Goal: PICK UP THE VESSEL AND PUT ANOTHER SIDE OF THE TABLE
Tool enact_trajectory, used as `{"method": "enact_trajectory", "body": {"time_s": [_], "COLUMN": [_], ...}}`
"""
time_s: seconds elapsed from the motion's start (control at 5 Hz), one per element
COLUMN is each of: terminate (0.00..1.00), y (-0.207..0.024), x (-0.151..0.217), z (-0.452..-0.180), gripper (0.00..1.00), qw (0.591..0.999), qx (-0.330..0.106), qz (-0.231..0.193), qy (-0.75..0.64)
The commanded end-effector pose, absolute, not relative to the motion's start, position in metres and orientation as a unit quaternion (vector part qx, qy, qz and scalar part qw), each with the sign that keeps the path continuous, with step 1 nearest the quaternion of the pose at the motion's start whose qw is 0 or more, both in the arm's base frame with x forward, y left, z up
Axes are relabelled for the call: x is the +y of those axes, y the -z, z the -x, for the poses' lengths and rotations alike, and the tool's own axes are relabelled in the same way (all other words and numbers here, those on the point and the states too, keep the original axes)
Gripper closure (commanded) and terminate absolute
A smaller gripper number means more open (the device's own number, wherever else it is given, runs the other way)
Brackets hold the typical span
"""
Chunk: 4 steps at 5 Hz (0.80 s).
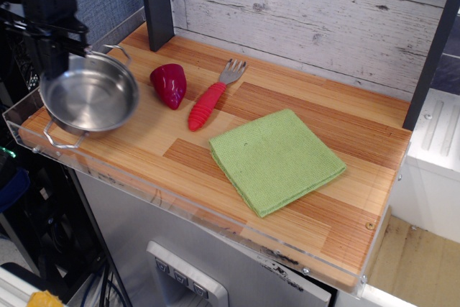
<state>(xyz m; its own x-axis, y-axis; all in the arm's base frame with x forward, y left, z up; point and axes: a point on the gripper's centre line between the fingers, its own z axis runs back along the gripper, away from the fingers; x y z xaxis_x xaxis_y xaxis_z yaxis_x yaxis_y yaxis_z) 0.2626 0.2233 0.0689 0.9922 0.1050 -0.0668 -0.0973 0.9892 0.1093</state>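
Note:
The vessel (90, 95) is a shallow shiny steel pot with two wire loop handles. It is at the far left end of the wooden table (287, 106), over the front-left corner, level and upright. I cannot tell whether it rests on the wood or hangs just above it. My gripper (54, 62) is a dark block coming down from the top left. Its jaws stand at the pot's far-left rim and look shut on it. The fingertips are partly hidden behind the rim.
A dark-red pepper (169, 85) stands just right of the pot. A fork with a red ribbed handle (208, 102) lies beyond it. A folded green cloth (276, 159) lies mid-table. A clear acrylic rim (21, 116) edges the table. A dark post (156, 5) stands at the back left.

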Motion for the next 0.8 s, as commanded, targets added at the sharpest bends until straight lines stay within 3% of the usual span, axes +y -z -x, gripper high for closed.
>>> {"method": "enact_trajectory", "body": {"time_s": [0.0,0.4,0.6], "terminate": [0.00,0.00,0.00], "y": [-0.078,-0.054,-0.040], "x": [0.253,0.216,0.187], "z": [-0.256,-0.267,-0.275], "gripper": [1.00,1.00,1.00], "qw": [0.994,0.997,0.997], "qx": [0.030,0.038,0.063], "qz": [-0.061,-0.022,-0.021], "qy": [-0.085,-0.059,-0.039]}}
